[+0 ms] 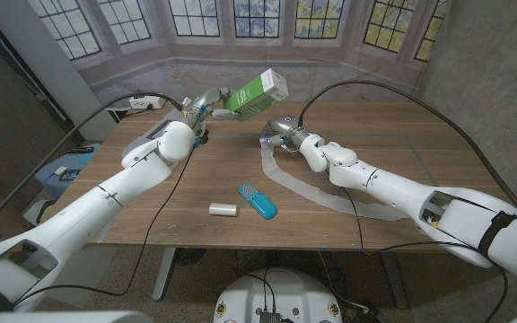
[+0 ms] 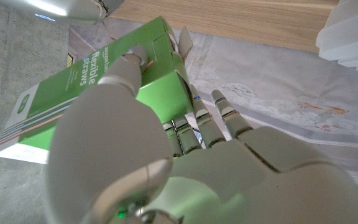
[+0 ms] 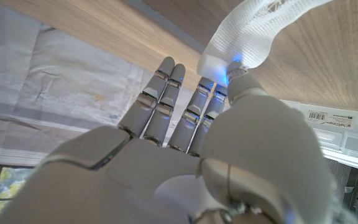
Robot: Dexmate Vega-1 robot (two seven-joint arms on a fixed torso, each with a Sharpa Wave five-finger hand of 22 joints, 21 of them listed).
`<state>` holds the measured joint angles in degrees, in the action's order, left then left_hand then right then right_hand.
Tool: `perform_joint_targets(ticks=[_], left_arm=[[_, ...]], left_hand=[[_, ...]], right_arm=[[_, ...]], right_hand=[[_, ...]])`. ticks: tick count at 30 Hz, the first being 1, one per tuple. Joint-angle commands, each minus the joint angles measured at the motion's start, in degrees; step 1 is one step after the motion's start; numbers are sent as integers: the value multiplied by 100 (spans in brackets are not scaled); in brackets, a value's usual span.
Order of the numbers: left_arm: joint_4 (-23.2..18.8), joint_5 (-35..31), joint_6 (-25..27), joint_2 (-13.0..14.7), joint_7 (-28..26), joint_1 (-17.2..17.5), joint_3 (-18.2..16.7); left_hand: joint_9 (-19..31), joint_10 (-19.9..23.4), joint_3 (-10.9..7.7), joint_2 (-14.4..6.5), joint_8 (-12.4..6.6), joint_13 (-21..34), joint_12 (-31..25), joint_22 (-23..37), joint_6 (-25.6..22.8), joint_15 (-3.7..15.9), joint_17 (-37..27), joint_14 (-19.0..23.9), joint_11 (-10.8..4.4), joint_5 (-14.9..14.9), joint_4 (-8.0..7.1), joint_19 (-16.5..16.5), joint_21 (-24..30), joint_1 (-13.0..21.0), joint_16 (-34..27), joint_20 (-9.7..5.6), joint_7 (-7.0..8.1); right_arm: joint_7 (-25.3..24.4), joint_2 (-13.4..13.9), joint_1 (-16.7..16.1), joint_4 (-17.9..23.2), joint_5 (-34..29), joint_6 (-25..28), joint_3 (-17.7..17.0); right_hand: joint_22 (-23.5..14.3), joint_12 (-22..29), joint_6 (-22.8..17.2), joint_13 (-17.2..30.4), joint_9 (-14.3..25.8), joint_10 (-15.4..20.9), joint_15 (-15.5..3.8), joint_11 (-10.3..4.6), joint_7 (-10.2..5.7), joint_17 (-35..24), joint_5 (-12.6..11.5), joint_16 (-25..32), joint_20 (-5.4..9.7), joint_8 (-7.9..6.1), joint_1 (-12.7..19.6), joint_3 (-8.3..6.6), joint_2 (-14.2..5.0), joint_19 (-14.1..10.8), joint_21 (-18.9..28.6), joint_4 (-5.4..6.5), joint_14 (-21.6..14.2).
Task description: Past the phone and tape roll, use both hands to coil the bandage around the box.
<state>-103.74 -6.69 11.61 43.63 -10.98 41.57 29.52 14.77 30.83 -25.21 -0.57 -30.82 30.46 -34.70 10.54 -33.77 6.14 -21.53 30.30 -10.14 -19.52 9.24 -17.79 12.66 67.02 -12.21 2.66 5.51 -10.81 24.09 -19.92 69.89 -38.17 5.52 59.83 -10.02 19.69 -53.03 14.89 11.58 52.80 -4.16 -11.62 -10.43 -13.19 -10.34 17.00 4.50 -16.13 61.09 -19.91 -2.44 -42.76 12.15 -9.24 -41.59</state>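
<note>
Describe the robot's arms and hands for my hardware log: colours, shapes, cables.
Both arms are glossy white, rounded segments with dark seams at the joints. A black cable runs along the left arm; another arcs to the right. The left hand and right hand are silver-grey, with jointed metallic fingers.

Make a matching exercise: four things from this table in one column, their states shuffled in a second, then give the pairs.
Things:
1. green box
2. bandage
3. blue phone
4. white tape roll

States:
A. lying near the table's front edge, left of the phone
B. held up off the table by the left hand
C. lying flat, blue, near the front edge
D. trailing across the table, one end pinched by the right hand

Pairs: 1-B, 2-D, 3-C, 4-A
</note>
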Motion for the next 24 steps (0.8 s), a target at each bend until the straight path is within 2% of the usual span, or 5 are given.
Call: perform_joint_targets(ticks=[1,24], left_arm=[[5,164,-96,87,337,-56,44],[-198,301,-18,341,778,-33,49]], left_hand=[[16,133,-11,-203,-1245,949,-13,30,-199,-26,-12,-11,-98,-25,-50,23,-6,-112,20,-4,-145],[3,103,-20,-222,-1276,957,22,30,-159,-29,0,-60,-106,-38,-65,66,-17,-161,44,-7,-134]], right_arm=[[-26,200,-25,174,-69,25,-86],[-129,287,93,113,-305,-144,-110]], right_hand=[[-15,36,-55,18,34,46,-927,-9,-13,-23,12,10,415,-46,77,22,-11,-71,32,-14,-50],[-17,47,-134,7,46,140,-935,5,3,-34,14,0,447,-60,113,62,-33,-108,36,-6,-153]])
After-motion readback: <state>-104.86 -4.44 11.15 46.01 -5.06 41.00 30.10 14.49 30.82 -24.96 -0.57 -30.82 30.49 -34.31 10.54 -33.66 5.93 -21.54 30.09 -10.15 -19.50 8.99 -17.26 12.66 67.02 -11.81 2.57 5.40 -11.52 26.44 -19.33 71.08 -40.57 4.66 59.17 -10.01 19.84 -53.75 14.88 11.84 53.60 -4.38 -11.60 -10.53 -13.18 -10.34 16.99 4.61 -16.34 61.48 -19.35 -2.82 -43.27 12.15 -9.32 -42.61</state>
